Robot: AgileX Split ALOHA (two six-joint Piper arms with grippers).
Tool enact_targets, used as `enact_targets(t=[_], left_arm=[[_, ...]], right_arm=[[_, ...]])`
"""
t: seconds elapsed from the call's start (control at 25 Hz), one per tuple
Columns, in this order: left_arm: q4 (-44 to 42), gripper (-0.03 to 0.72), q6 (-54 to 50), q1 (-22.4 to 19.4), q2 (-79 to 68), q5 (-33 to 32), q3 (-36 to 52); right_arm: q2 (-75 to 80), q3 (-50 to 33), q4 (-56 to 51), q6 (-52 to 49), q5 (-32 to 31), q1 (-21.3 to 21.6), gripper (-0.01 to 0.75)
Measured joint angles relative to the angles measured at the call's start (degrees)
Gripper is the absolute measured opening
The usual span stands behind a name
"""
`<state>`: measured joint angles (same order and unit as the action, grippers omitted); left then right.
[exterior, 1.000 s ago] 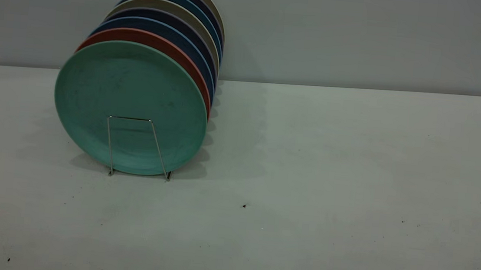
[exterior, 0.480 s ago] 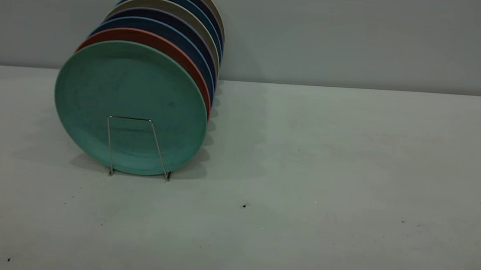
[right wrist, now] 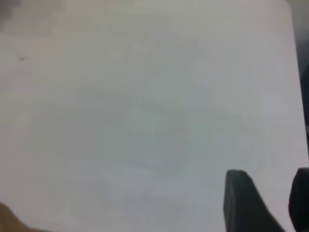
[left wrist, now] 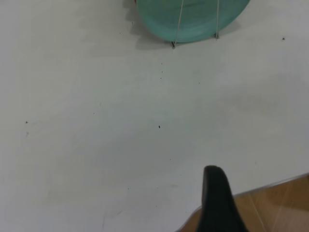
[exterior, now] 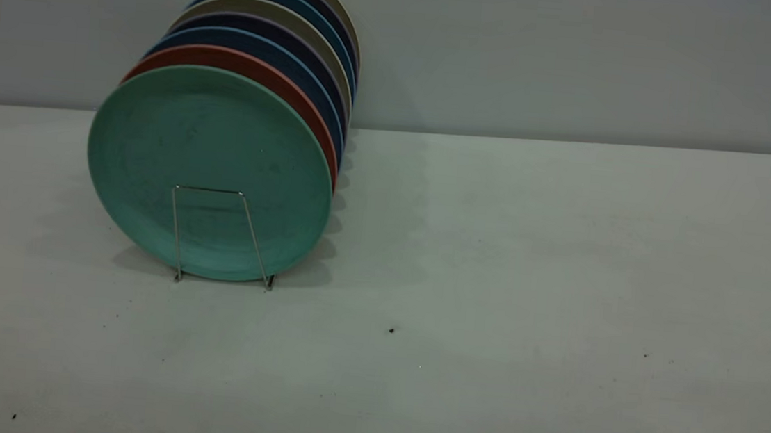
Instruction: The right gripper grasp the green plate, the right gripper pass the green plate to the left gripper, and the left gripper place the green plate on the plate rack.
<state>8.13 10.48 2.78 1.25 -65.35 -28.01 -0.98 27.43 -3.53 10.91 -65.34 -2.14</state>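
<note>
Standing in plate rack [exterior: 223, 237], green plate [exterior: 209, 152], far from left gripper [left wrist: 217, 193]

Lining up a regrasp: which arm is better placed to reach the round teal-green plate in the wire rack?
Probably left: the left gripper faces the round teal-green plate and silver wire rack; the right gripper sees only the white table.

**Rack with plates at table's left; arms back from it**

The plate rack [exterior: 222, 237] stands on the table [exterior: 528, 257] at the left, toward ten o'clock from centre. The green plate [exterior: 209, 159] sits upright in its frontmost slot. Further plates [exterior: 282, 47] file behind it toward one o'clock. The left gripper [left wrist: 217, 203] hangs at the table's near edge, well apart from the rack.
</note>
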Motion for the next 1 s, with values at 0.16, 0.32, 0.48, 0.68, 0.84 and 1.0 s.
enact_targets(t=[0.16,0.32,0.48,0.68,0.84,1.0], left_arm=[[0.0,0.499,0.0,0.0,0.0,0.0,0.0],[0.0,0.499,0.0,0.0,0.0,0.0,0.0],[0.0,0.499,0.0,0.0,0.0,0.0,0.0],[0.0,0.499,0.0,0.0,0.0,0.0,0.0],[0.0,0.499,0.0,0.0,0.0,0.0,0.0],[0.0,0.499,0.0,0.0,0.0,0.0,0.0]], right_arm=[[0.0,0.0,0.0,0.0,0.0,0.41,0.242],[0.0,0.0,0.0,0.0,0.0,0.41,0.242],[0.0,0.0,0.0,0.0,0.0,0.41,0.242],[0.0,0.0,0.0,-0.05,0.0,0.41,0.242],[0.0,0.0,0.0,-1.02,0.0,0.41,0.242],[0.0,0.0,0.94,-3.66,0.0,0.41,0.242]])
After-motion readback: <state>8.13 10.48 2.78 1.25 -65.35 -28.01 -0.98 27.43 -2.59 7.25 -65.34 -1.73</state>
